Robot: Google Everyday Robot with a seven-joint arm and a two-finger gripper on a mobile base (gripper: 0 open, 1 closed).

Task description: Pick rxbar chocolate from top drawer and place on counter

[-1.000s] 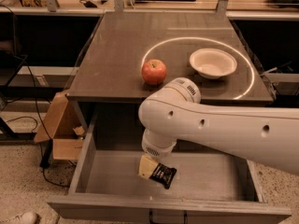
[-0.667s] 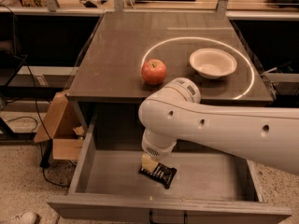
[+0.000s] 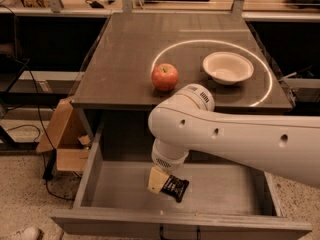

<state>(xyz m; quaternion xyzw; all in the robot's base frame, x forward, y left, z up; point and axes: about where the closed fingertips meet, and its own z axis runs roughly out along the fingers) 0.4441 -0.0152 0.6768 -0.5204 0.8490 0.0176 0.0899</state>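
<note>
Now, the small black-wrapped rxbar chocolate with pale print point(image 3: 176, 188) sits low inside the wide grey top drawer point(image 3: 95, 170). It is near the middle, towards the front panel and slightly tilted, with one end right against the pale tip of my gripper point(image 3: 158, 180). The gripper hangs down into the drawer beneath the bulky white arm point(image 3: 240, 139), which hides most of it. Whether it has hold of the bar I cannot tell. The drawer stands pulled out below the dark grey-brown counter point(image 3: 125, 59). On the counter a red apple point(image 3: 165, 77) and a shallow white bowl point(image 3: 228, 67) sit near each other, not touching. A brown cardboard box point(image 3: 65, 134) stands on the floor beside the drawer, on the left of my view.
</note>
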